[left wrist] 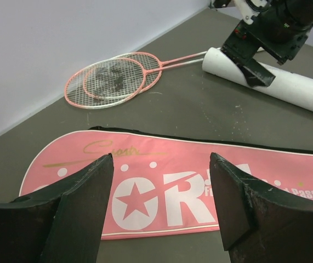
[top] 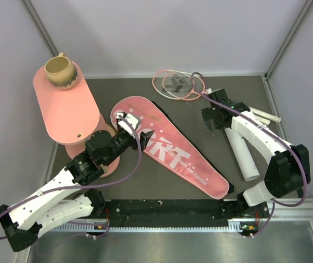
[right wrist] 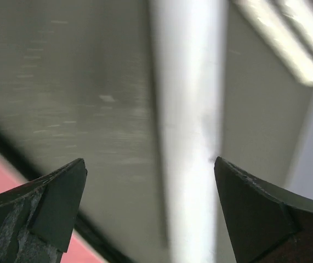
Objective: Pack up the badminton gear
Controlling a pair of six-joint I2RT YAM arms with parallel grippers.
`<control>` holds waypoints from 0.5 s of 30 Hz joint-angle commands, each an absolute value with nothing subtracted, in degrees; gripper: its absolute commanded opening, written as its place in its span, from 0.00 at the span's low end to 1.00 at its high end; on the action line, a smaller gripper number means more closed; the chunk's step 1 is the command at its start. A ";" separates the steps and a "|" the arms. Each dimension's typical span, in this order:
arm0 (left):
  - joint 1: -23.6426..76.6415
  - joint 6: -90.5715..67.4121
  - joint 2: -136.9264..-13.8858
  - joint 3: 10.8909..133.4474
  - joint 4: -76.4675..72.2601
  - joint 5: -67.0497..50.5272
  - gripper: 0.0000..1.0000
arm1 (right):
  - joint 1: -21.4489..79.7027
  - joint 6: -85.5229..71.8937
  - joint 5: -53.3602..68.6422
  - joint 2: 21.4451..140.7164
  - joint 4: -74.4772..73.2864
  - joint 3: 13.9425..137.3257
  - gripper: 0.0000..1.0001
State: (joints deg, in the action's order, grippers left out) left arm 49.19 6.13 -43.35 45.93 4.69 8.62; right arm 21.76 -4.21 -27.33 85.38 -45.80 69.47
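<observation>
Lying flat, pink white-lettered racket bag [top: 189, 161]

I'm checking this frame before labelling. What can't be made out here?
- White tube: far end hidden under the right arm in the top view; smeared by blur in the right wrist view.
- Bag: wide end covered by the left arm in the top view; lettering partly behind the jaws in the left wrist view.
- Rackets: handle ends behind the right arm, top view.

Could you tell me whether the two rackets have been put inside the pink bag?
No, the top view shows both rackets lying overlapped on the bare table, beyond the pink bag and apart from it.
</observation>
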 commanded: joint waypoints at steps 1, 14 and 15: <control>49.39 6.59 -44.56 45.35 0.88 8.18 0.75 | 24.26 -7.46 -1.72 82.71 -35.80 67.87 0.98; 49.31 1.50 -58.43 55.01 9.65 -12.20 0.71 | 24.35 -17.49 31.03 89.47 -3.08 52.12 0.91; 49.31 0.97 -60.80 57.02 10.19 -13.35 0.69 | 24.43 -17.49 30.76 90.34 -2.99 51.68 0.90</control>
State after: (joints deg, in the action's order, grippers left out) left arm 49.19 4.25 -55.29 49.74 7.16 -3.44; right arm 24.27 -16.21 25.85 88.51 -11.60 52.69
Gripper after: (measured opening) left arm 0.721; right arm 0.915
